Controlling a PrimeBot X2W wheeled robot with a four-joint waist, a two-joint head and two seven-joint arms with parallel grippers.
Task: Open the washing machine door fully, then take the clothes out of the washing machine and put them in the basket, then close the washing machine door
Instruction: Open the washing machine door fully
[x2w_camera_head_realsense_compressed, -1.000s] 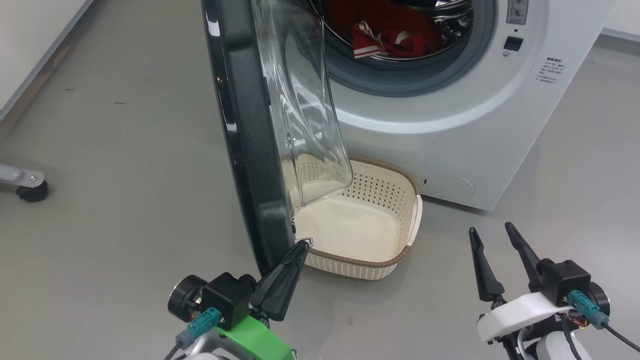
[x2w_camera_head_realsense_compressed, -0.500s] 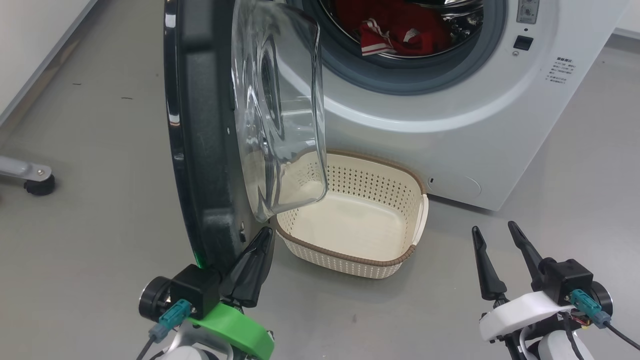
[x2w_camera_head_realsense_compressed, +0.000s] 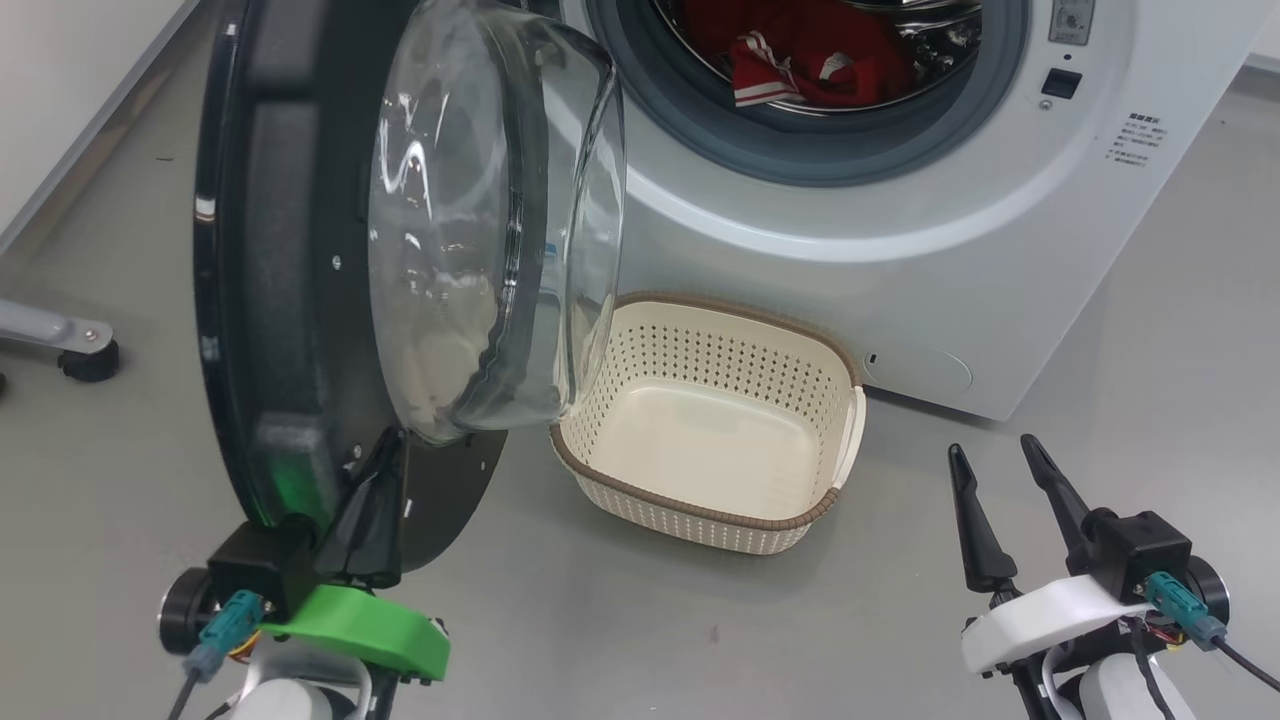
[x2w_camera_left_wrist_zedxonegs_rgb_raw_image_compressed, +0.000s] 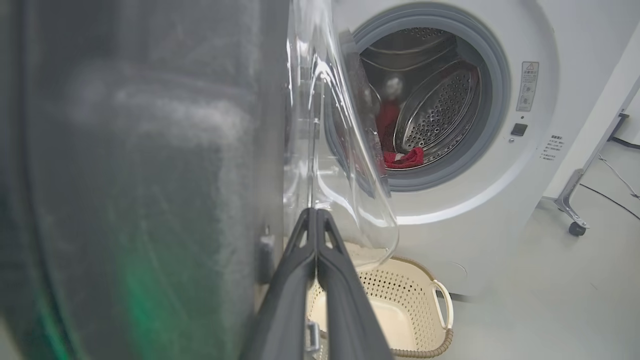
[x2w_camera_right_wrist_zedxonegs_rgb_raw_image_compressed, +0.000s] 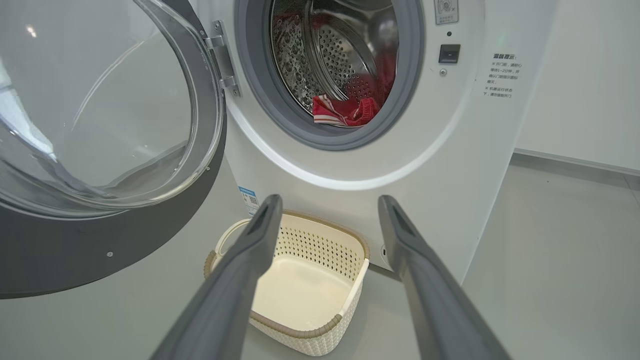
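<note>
Lying against the matte black inner face of the large round glossy black washing machine door (x2w_camera_head_realsense_compressed: 270, 300), the left tool (x2w_camera_head_realsense_compressed: 390, 450) had its two long dark fingers pinched together tip to tip, with nothing between them. Just above its tips bulged the door's clear glass bowl window (x2w_camera_head_realsense_compressed: 470, 230), smooth, deep and rounded, streaked with reflections. The door stood swung wide on its metal hinge.

To the right of that tool and a little beyond it sat the small cream perforated plastic basket (x2w_camera_head_realsense_compressed: 700, 520). It was a rounded rectangle with a brown woven-look rim, and its smooth bottom was showing. It rested on the plain grey floor (x2w_camera_head_realsense_compressed: 620, 620), close to the front of the big white front-loading washing machine (x2w_camera_head_realsense_compressed: 900, 250).

The right tool (x2w_camera_head_realsense_compressed: 992, 447) hovered low with its tapered fingers spread well apart, gripping nothing. The basket lay ahead of it and to its left. Farther ahead and higher, the bright red clothes (x2w_camera_head_realsense_compressed: 800, 70) with white striped trim lay crumpled at the bottom of the perforated steel drum (x2w_camera_right_wrist_zedxonegs_rgb_raw_image_compressed: 345, 45), inside the grey rubber gasket (x2w_camera_head_realsense_compressed: 800, 165).
</note>
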